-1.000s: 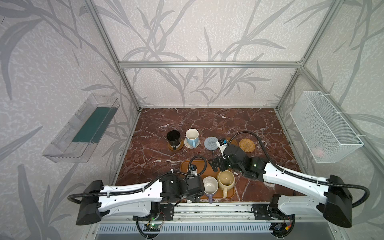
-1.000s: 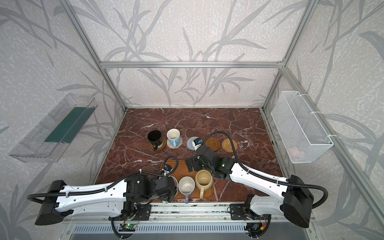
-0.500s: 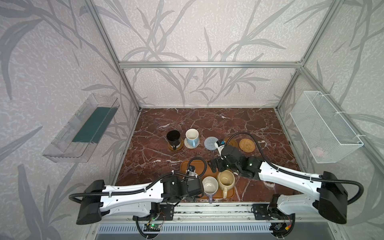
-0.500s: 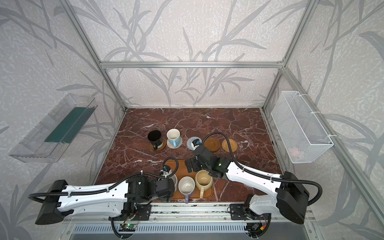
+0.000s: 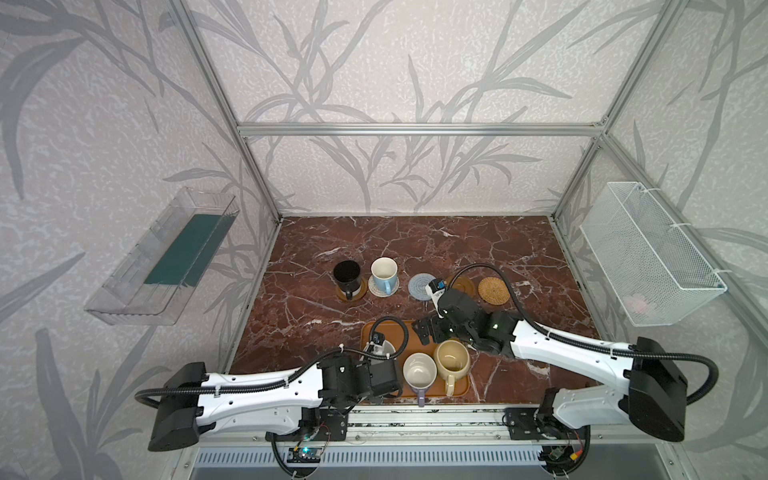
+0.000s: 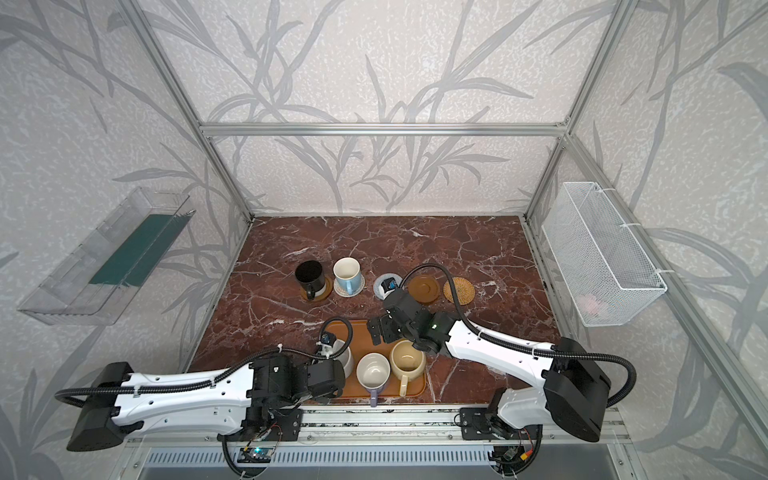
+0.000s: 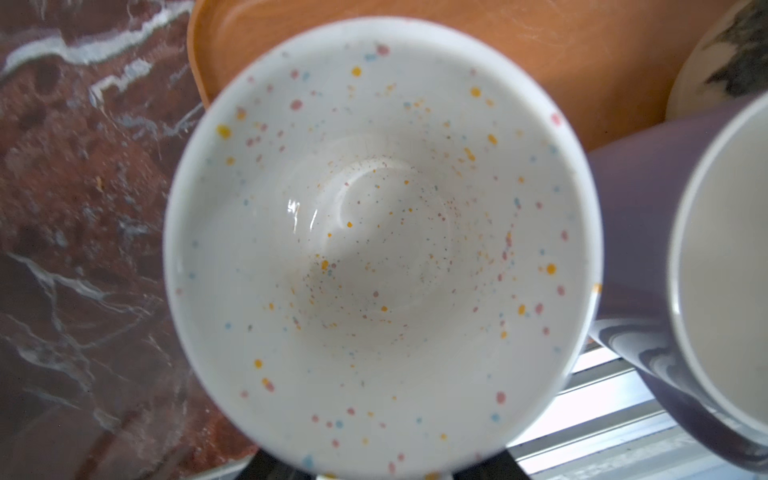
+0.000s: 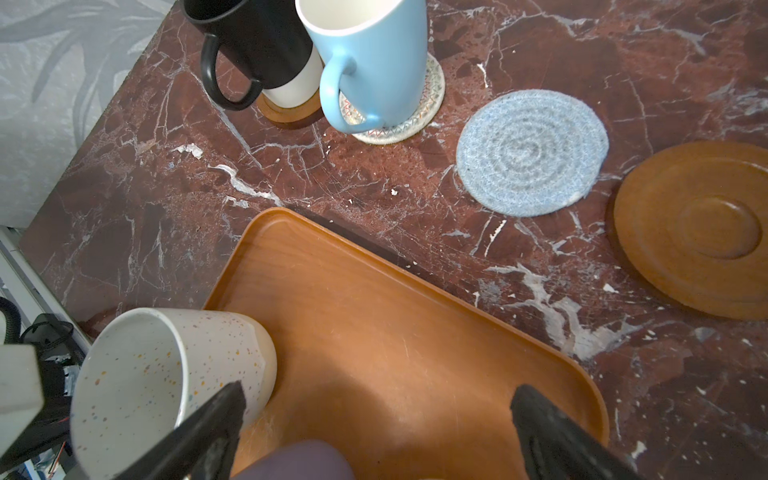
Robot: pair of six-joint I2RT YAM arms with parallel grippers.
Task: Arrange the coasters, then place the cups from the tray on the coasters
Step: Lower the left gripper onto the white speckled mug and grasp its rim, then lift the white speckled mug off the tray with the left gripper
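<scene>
Hovering over the bare middle of the tray [image 8: 374,311], the right claw [image 8: 378,392] stands wide open and holds nothing. The left claw [image 5: 380,372] sits right at the speckled mug [image 7: 374,249], which stands in the tray's corner nearest the left arm. Its fingers are hidden, so I cannot tell whether it grips the mug. The lavender mug [image 5: 419,372] is just beside the speckled one, and the beige mug [image 5: 452,357] stands next to it, both on the tray. Farther back on the worktop [image 5: 415,241] runs a row. The black mug [image 5: 347,274], white at its base, is on a wood coaster [image 5: 359,293]. The blue mug [image 5: 383,272] is on the cream coaster [image 8: 415,120], which has a zigzag edge. The blue-grey coaster [image 8: 532,153], second wood coaster [image 8: 690,228] and rattan coaster [image 5: 493,289] are bare.
</scene>
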